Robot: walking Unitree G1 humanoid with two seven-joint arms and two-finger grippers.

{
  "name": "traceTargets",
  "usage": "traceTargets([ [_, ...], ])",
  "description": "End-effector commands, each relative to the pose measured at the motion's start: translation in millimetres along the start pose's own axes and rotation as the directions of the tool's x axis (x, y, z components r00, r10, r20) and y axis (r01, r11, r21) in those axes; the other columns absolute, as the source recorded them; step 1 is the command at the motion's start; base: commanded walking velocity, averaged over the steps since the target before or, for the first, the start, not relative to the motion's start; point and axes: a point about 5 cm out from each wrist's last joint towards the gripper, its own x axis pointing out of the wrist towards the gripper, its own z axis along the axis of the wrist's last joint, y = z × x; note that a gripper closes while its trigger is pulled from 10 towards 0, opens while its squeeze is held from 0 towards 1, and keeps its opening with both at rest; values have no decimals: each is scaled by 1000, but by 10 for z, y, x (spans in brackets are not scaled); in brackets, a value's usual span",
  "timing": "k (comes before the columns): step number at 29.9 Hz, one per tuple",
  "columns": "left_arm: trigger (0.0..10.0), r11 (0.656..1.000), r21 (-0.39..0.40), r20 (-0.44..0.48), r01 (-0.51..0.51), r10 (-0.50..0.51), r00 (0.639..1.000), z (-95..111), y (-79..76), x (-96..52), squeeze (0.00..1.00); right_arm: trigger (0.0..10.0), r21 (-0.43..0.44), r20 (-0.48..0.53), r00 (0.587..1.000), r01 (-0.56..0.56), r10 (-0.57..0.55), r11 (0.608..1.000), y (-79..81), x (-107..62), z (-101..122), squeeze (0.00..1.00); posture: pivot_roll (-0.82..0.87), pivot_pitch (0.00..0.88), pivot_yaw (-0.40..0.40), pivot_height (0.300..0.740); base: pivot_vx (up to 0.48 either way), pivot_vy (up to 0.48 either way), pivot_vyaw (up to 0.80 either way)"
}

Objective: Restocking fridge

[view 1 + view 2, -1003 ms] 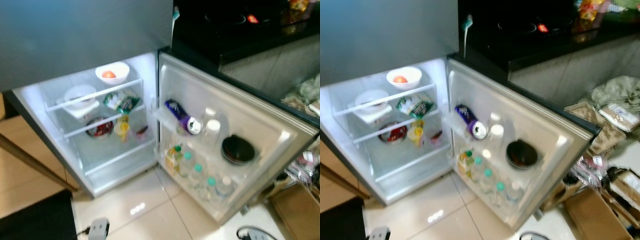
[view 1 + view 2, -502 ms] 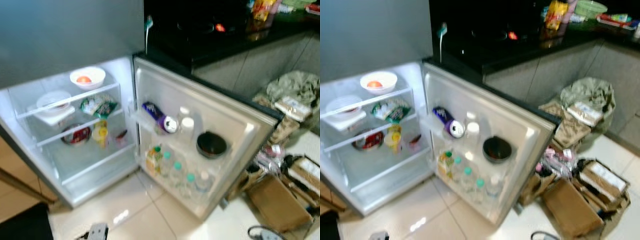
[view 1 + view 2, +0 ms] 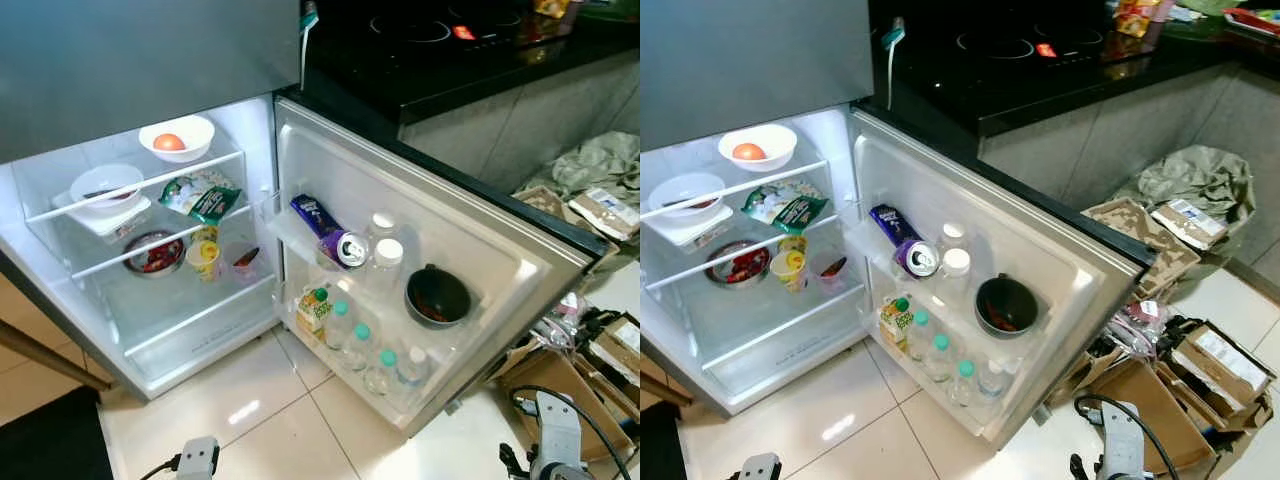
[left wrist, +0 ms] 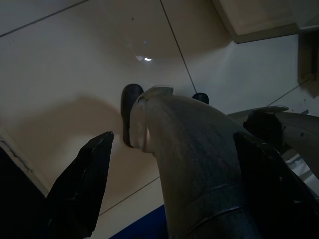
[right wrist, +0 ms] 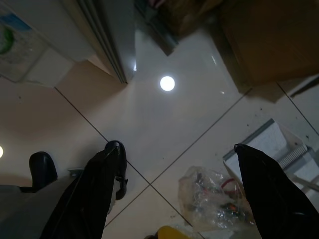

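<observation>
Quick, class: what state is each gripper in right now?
Left gripper: open, holding nothing.
Right gripper: open, holding nothing.

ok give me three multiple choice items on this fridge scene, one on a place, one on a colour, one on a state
1. Where does the can lie?
A. on the floor
B. on the upper door shelf
C. on the stove

2. What colour is the bowl on the fridge's top shelf?
A. white
B. black
C. blue

3. How is the fridge door?
A. shut
B. taken off
C. swung open

Answers: 1 B, it lies on its side in the upper door rack beside white-capped bottles. 2 A, a white bowl holding an orange-red fruit. 3 C, its inner racks face the camera.
</observation>
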Motion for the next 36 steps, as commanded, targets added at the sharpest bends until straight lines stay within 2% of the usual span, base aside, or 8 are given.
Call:
traceTargets([
  [1, 10000, 1000, 0, -69, 1, -1, 998, -167, -4, -25, 0, 10000, 10, 2, 1000, 14, -14, 1000, -35, -9, -18, 0, 51, 45, -64, 740, 0, -480, 0],
  [13, 10000, 999, 12, -81, -30, 31, 996, -173, 25, -33, 0, 10000, 100, 118, 993, -3, -9, 995, -35, 9, 235, 0, 48, 45, -59, 740, 0, -27, 0],
  [18, 10000, 999, 6, -77, -31, 31, 997, -166, 24, -31, 0, 10000, 199, 282, 948, -207, 146, 958, 132, 18, 551, 0, 50, 46, -59, 740, 0, 0, 0],
  [21, 10000, 999, 10, -80, -32, 33, 996, -165, 26, -31, 0, 10000, 245, 416, 864, -407, 284, 880, 270, -9, 778, 0, 48, 44, -58, 740, 0, 0, 0],
  [27, 10000, 999, 18, -84, -34, 35, 996, -166, 29, -32, 0, 10000, 243, 514, 764, -566, 391, 787, 366, -54, 966, 0, 47, 41, -57, 740, 0, 0, 0],
  [30, 10000, 999, 22, -85, -35, 37, 996, -166, 31, -33, 0, 10000, 174, 532, 685, -665, 499, 727, 475, -90, 1040, 0, 47, 38, -57, 740, 0, 0, 0],
  [34, 10000, 999, 27, -85, -35, 37, 996, -168, 35, -36, 0, 10000, -7, 430, 500, -831, 752, 557, 747, -170, 974, 0, 47, 36, -56, 740, 0, 0, 0],
  [36, 10000, 999, 28, -86, -35, 37, 996, -168, 37, -37, 0, 10000, -37, 402, 456, -858, 794, 512, 795, -191, 944, 0, 46, 36, -55, 740, 0, 0, 0],
])
